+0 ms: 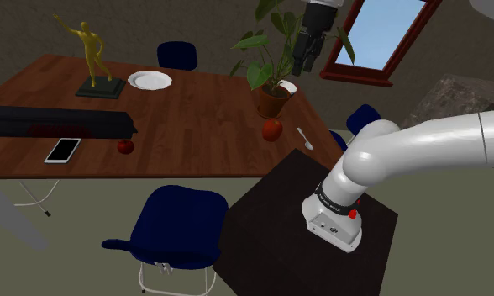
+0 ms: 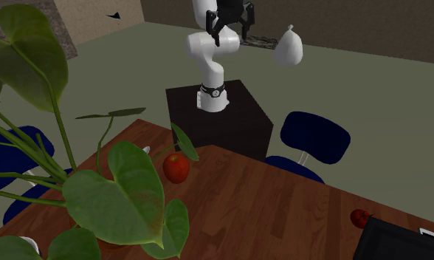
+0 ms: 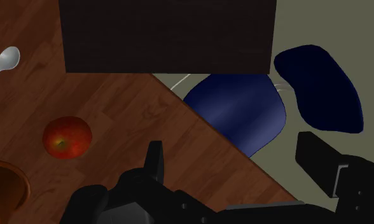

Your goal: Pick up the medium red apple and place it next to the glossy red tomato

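Note:
The red apple [image 1: 272,129] lies on the wooden table [image 1: 186,118] beside a potted plant's pot [image 1: 273,101]; in the second exterior view the apple [image 2: 176,168] sits near the table's corner. A smaller glossy red tomato [image 1: 125,146] rests further toward the shoulder view's left, next to a phone; it also appears as the tomato [image 2: 361,218]. My gripper [image 1: 303,66] hangs high above the table's corner, open and holding nothing. In the wrist view the apple [image 3: 67,136] lies far below, off to the side of the gripper [image 3: 233,149].
A spoon [image 1: 304,137] lies near the apple. A long black object [image 1: 52,122], a white phone [image 1: 62,150], a gold statue [image 1: 92,55] and a plate [image 1: 149,80] are on the table. Blue chairs [image 1: 176,227] stand around it. The dark stand [image 1: 304,227] adjoins the corner.

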`<control>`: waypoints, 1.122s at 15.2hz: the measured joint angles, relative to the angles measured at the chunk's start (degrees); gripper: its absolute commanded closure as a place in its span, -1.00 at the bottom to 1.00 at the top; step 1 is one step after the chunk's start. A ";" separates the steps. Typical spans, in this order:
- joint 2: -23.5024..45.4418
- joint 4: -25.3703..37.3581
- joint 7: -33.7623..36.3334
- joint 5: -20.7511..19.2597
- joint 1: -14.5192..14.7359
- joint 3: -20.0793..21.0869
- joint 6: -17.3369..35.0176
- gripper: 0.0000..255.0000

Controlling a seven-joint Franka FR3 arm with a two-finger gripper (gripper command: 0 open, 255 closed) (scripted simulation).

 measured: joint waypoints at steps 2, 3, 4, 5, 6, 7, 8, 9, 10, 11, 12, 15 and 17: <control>-0.12 -0.73 -0.24 -0.30 -0.17 -0.21 0.86 -1.00; -0.65 -2.40 -0.59 -0.77 -0.46 -0.55 2.41 -1.00; -0.80 -3.75 -1.25 -1.50 -0.88 -1.20 4.10 -1.00; -1.13 -5.64 -1.84 -2.21 -1.31 -1.78 6.18 -1.00; -1.39 -7.13 -2.25 -2.80 -1.69 -2.25 8.01 -1.00; -0.95 -8.50 -2.78 -3.45 -2.08 -2.86 10.35 -1.00; -1.35 -10.29 -3.02 -3.96 -2.46 -3.21 12.40 -1.00; -0.90 -11.52 -3.44 -4.54 -2.83 -3.75 14.65 -1.00; -0.51 -12.79 -4.06 -5.28 -3.33 -4.51 16.96 -1.00; -0.07 -14.59 -4.81 -6.13 -3.92 -5.43 19.76 -1.00; 0.68 -15.87 -5.35 -6.81 -4.39 -6.18 22.45 -1.00; 2.62 -19.15 -6.26 -8.33 -5.49 -7.83 29.66 -1.00; 4.56 -21.22 -7.50 -9.67 -6.56 -9.60 34.88 -1.00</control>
